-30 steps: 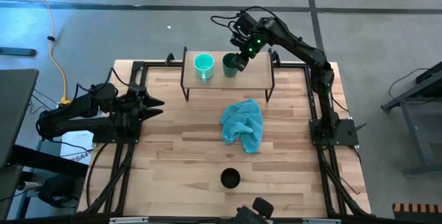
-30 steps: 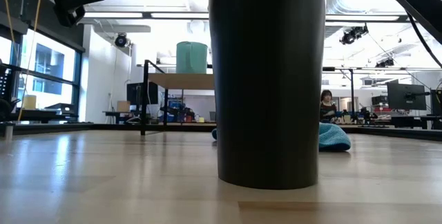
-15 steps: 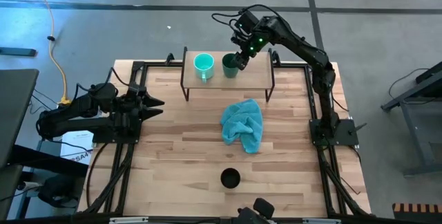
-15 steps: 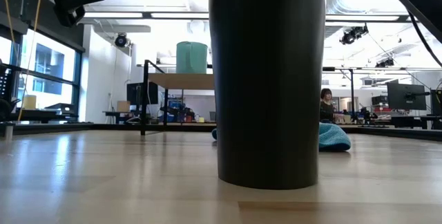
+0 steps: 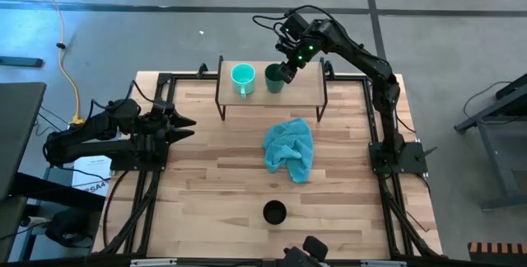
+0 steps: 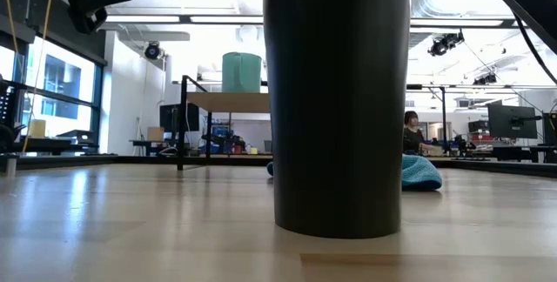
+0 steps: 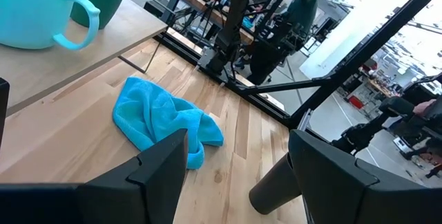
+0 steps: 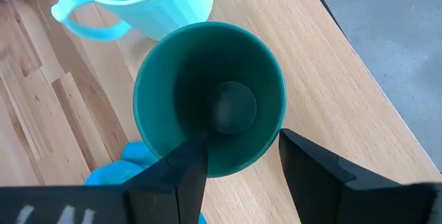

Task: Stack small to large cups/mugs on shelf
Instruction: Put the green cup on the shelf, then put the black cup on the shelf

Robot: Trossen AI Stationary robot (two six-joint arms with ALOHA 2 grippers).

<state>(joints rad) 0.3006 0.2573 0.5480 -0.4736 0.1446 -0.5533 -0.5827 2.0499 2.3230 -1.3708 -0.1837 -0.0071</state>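
A light-wood table (image 5: pixel 206 176) stands on a grey floor, with an open workshop of desks and monitors visible beyond it in the low view.

At the table's far edge, the right gripper (image 5: pixel 285 72) reaches down over the shelf (image 5: pixel 309 94). Its fingers (image 8: pixel 314 165) are spread apart at the rim of the dark green cup (image 5: pixel 274 78): in the right wrist view one finger lies across the rim and the other sits just outside the wall, so the rim lies between them, but the views do not settle whether they press on it. The cup stands upright on the shelf, mouth up. Just beside it, toward the left arm's side, stands the light turquoise mug (image 5: pixel 242 77), also upright on the shelf, close to the green cup, its handle (image 8: pixel 79 22) pointing toward the table's front edge.

In the middle of the table, in front of the shelf, lies a crumpled teal cloth (image 5: pixel 290 148). Nearer the table's front edge, well apart from the shelf, the taller black cup (image 5: pixel 274 213) stands upright on the tabletop; it fills the middle of the low view.

The left gripper (image 5: pixel 183 127) waits at the table's left side, raised off the surface, its fingers (image 7: pixel 162 165) wide and holding nothing.
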